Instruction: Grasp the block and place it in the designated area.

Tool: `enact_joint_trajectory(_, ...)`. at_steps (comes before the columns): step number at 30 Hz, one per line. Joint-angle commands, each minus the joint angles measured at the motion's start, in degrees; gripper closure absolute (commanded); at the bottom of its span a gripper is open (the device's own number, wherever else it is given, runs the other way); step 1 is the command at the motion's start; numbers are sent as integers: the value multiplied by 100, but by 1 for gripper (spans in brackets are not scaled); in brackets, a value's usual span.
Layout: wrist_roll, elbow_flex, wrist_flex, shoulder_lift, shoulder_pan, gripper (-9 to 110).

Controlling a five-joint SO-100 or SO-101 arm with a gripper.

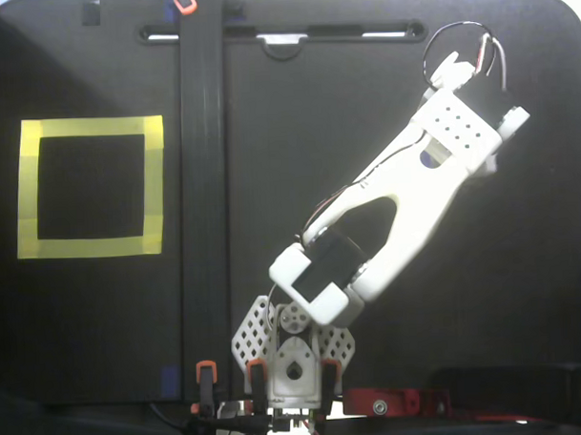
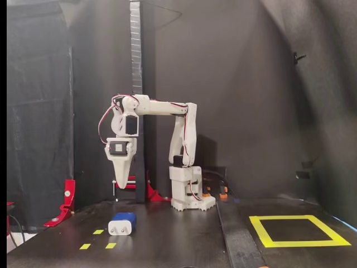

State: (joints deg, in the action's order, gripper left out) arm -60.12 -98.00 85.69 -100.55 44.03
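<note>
The block (image 2: 122, 223), dark blue on top with a white end facing the camera, lies on the black table at the front left of a fixed view. My gripper (image 2: 122, 184) points straight down, a short way above the block and apart from it. It reads as one white wedge, so I cannot tell how its jaws stand. In the fixed view from above, the arm (image 1: 405, 204) reaches to the upper right and covers the gripper; a small blue patch (image 1: 428, 159) shows under it. The designated area, a yellow tape frame (image 1: 90, 127), lies at the far left there, and at the front right (image 2: 304, 243) in the other.
Small yellow square markers (image 2: 98, 231) lie around the block. A raised black strip (image 1: 203, 182) runs across the table between the arm's side and the yellow frame. The arm's base (image 2: 187, 192) stands at the back. Red clamps (image 2: 67, 195) sit at the table's edge.
</note>
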Motion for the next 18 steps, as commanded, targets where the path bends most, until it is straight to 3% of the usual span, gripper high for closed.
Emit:
enact_joint_trajectory(1, -668, 202, -44, -18, -35, 102)
enact_joint_trajectory(10, -3771, 141, -176, -18, -97, 101)
enact_joint_trajectory(18, -5941, -123, -343, -18, -202, 101)
